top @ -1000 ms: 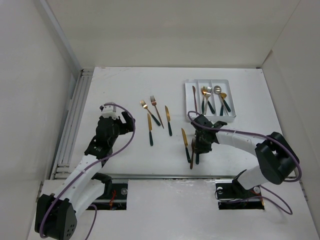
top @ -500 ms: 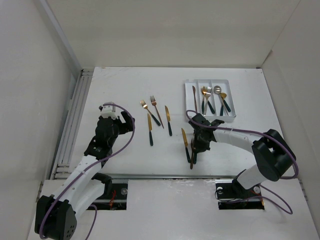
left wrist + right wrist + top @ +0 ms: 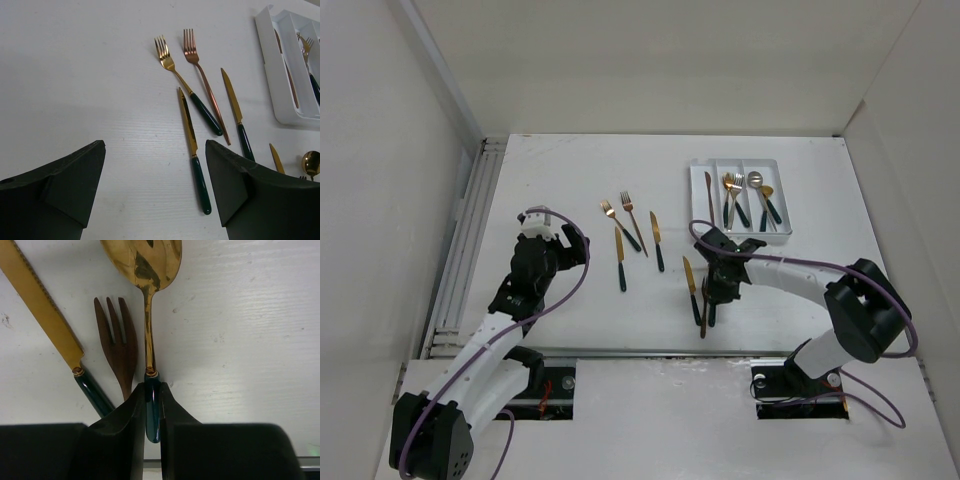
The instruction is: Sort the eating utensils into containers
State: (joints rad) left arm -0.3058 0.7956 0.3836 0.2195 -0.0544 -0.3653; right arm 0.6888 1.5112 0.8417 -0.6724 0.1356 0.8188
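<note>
Gold-headed spoon (image 3: 148, 340) sat clamped by its green handle in the right hand (image 3: 152, 402); the left hand (image 3: 155, 187) gaped idle. Pickup step; next likely needed a lift toward the tray (image 3: 740, 160).

A white, faintly scuffed counter (image 3: 570, 180) is boxed in by plain white panels, a nine-o'clock wall (image 3: 380, 150), a twelve-o'clock wall (image 3: 660, 60) and a three-o'clock wall (image 3: 920, 120), with a pale metal rail (image 3: 460, 250) along its nine-o'clock edge, all under soft, even light.
</note>
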